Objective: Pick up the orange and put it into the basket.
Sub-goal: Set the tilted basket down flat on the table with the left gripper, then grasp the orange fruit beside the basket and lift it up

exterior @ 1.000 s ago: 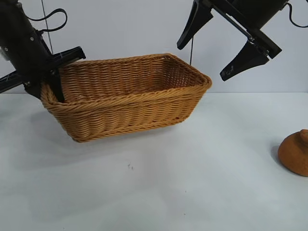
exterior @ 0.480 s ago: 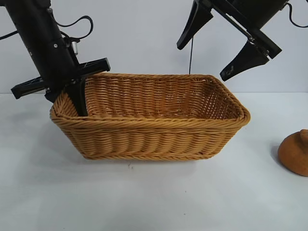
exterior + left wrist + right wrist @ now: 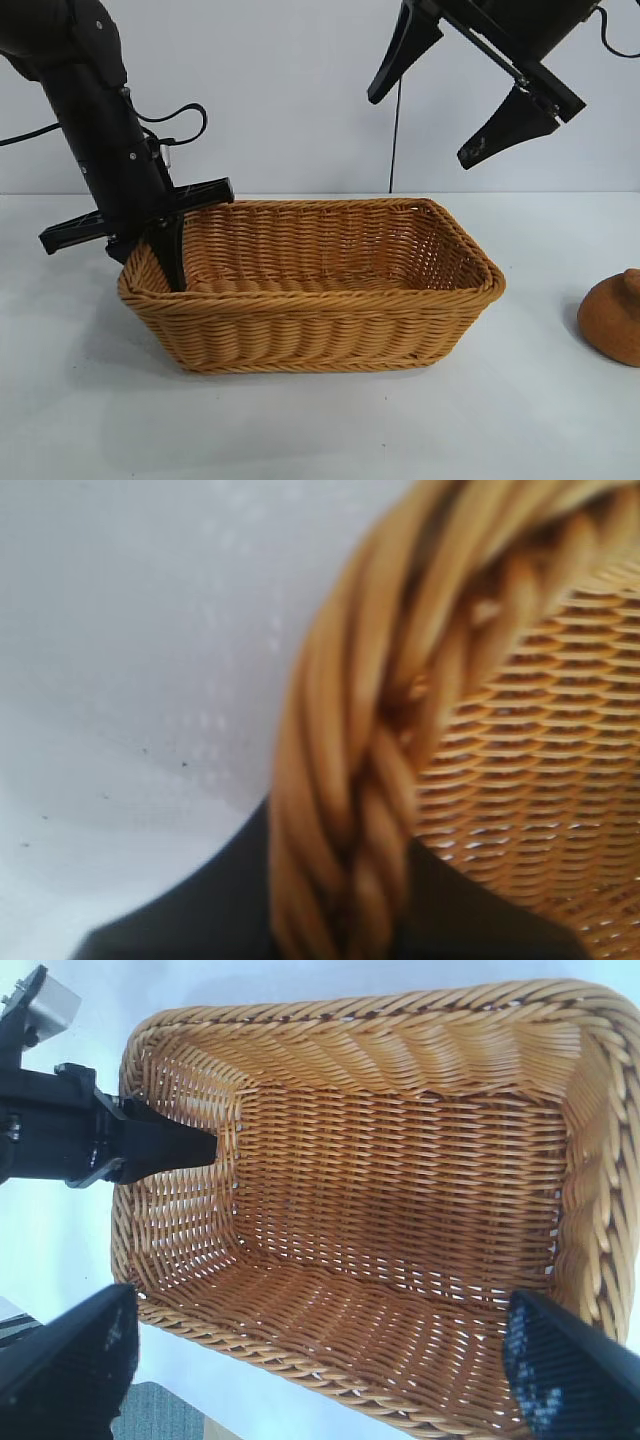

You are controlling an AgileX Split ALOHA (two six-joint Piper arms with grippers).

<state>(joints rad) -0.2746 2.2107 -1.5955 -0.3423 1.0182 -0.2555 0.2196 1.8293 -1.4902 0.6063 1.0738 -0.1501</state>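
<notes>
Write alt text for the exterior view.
The left gripper clamps the left end wall of the empty wicker basket on a white table. The right gripper hangs above it with jaws wide open, and the orange sits at the far right edge.

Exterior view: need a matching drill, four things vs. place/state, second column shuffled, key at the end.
Things:
1. left tool
2. right tool
3. orange
4. basket

Places/states:
A. on the table at the far right edge, partly cut off
B. clamped on the braided rim at the basket's left end
C. up in the air above the basket's right end, fingers wide apart, holding nothing
D. in the middle of the table, nothing inside it

Pairs: 1-B, 2-C, 3-A, 4-D
</notes>
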